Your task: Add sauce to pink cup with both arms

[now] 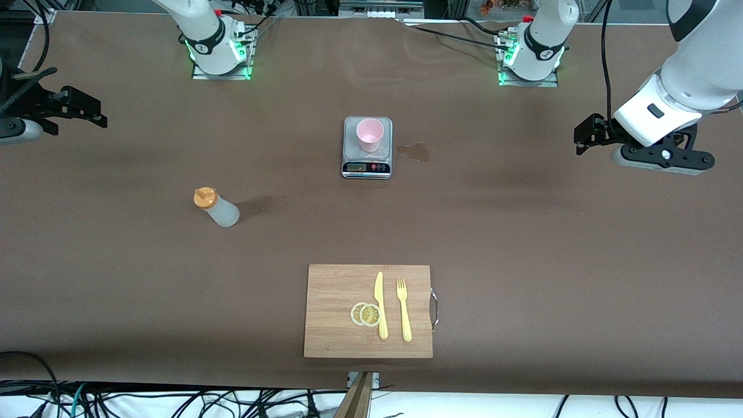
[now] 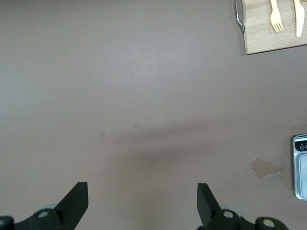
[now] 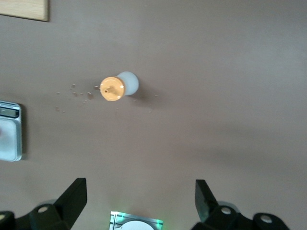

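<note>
The pink cup [image 1: 370, 134] is set upright on a scale [image 1: 367, 166] near the middle of the table [image 1: 522, 244]. A small spill [image 1: 415, 152] is seen just beside the scale, toward the left arm's end. The sauce [image 1: 216, 208] is stood nearer the front camera, toward the right arm's end. A board [image 1: 336, 313] with knife [image 1: 380, 305], fork [image 1: 403, 309] and lemon slices [image 1: 365, 314] is placed nearest the camera. The left gripper [image 2: 142, 203] and right gripper [image 3: 140, 201] are held wide open, empty, over bare table at their own ends.
</note>
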### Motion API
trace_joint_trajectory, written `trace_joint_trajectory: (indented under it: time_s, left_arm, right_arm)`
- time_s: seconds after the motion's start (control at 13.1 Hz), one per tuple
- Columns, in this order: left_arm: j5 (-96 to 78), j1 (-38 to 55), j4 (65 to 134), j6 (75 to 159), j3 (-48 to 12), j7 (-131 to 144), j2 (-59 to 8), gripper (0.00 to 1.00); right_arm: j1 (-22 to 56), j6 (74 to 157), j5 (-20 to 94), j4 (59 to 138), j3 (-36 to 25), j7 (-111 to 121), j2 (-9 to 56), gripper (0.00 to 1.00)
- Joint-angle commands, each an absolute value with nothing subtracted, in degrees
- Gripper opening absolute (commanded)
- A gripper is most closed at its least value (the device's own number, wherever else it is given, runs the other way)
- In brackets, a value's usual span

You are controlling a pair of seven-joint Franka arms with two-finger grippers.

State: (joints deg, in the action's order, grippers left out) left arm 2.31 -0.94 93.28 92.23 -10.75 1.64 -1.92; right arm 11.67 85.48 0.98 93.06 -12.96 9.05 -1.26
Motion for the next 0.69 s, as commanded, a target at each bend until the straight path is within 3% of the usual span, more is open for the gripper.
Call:
trace_joint_trajectory:
  time_s: [0.0, 0.61]
  left_arm:
    - [1.8, -1.5, 94.5, 92.7, -10.9, 0.4, -0.7, 1.00]
    - [1.8, -1.5, 94.4, 92.7, -10.8, 0.1, -0.8, 1.00]
  right_arm:
    - [12.1, 85.3, -0.8, 94.3, -12.1, 7.1, -2.8, 1.00]
    - [12.1, 85.2, -2.4, 90.4, -11.8, 8.0, -1.1, 1.00]
